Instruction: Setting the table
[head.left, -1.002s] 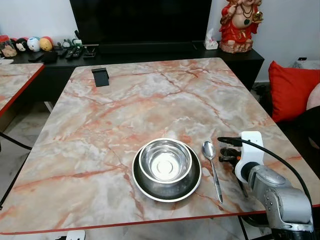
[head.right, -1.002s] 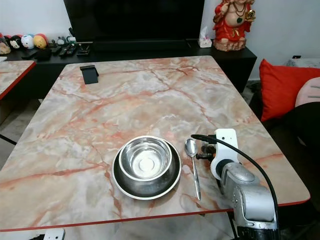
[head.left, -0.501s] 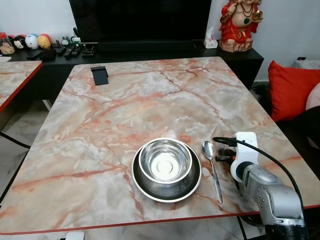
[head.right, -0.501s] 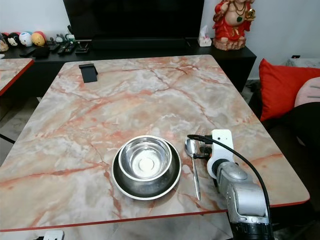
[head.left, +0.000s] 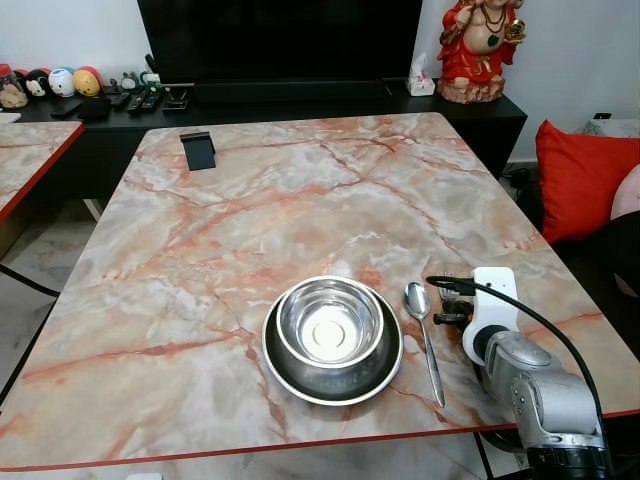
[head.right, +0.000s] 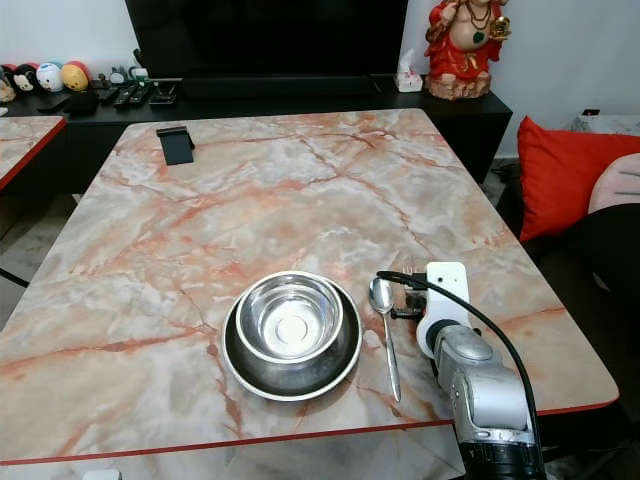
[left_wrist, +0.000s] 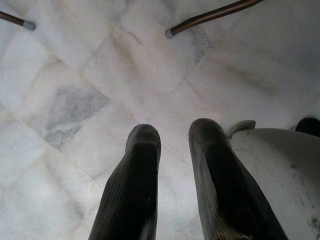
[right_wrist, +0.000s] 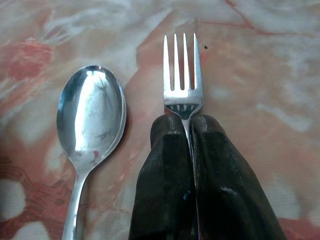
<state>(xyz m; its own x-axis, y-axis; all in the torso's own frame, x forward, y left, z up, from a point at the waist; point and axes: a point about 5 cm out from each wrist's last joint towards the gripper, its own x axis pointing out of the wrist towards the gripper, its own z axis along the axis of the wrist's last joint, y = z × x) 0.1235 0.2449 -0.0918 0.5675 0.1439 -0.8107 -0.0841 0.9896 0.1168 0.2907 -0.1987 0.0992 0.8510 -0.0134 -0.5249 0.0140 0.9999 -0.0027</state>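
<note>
My right end effector (right_wrist: 184, 131) is clenched on a fork (right_wrist: 183, 75), tines pointing ahead, just beside the spoon (right_wrist: 90, 117) on the worktop (head.left: 300, 200). If I release it tilted, I judge it may skid against the spoon. Left end effector (left_wrist: 172, 145) hangs idle, fingers slightly parted.

Steel bowl (head.left: 331, 320) nested in steel plate (head.left: 290, 368) on marble table (head.left: 300, 200); steel spoon (head.left: 424, 335) right of plate, steel fork (right_wrist: 183, 80) right of spoon.
</note>
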